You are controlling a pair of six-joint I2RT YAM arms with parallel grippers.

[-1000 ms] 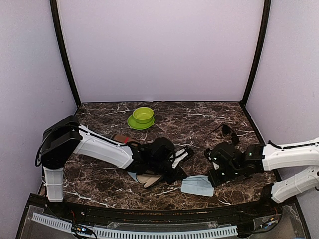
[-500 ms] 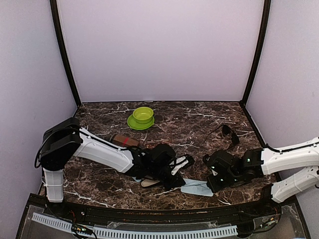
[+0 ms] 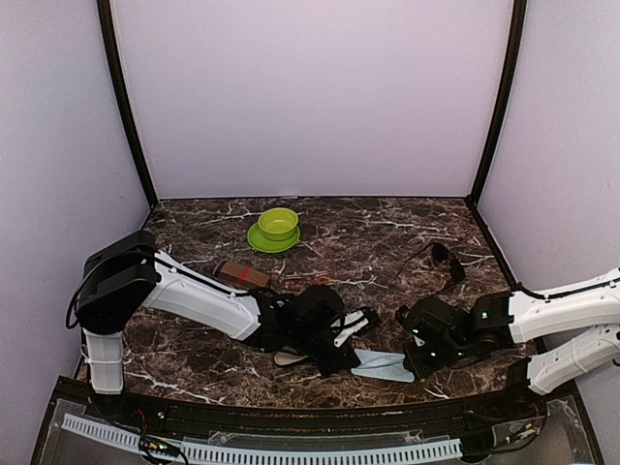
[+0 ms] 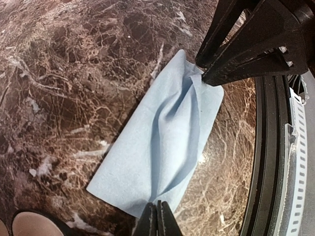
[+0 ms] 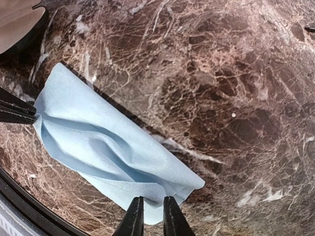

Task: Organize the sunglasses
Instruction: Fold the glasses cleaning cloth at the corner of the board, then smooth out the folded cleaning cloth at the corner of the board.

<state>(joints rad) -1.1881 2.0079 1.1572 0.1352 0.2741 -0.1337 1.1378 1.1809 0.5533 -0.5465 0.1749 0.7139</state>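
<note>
Sunglasses of thin black wire with dark lenses (image 3: 443, 258) lay toward the far right of the dark veined marble table (image 3: 387, 228). They were well apart from both grippers, out beyond the right one. What looked like a brown case with a red band lay just beyond the left arm, back from its fingers. Neither was held.

The left gripper (image 4: 157, 217) had its fingers pressed together on the near edge of a pale blue cloth (image 4: 167, 142). The right gripper (image 5: 152, 214) stood narrowly apart at the opposite edge, the fabric between its fingers but apparently not pinched.

The wire pair would likely be light, springy and easily bent, with slick lenses prone to smears. The bridge or a hinge corner therefore seemed a safer hold than a lens or a thin temple.
</note>
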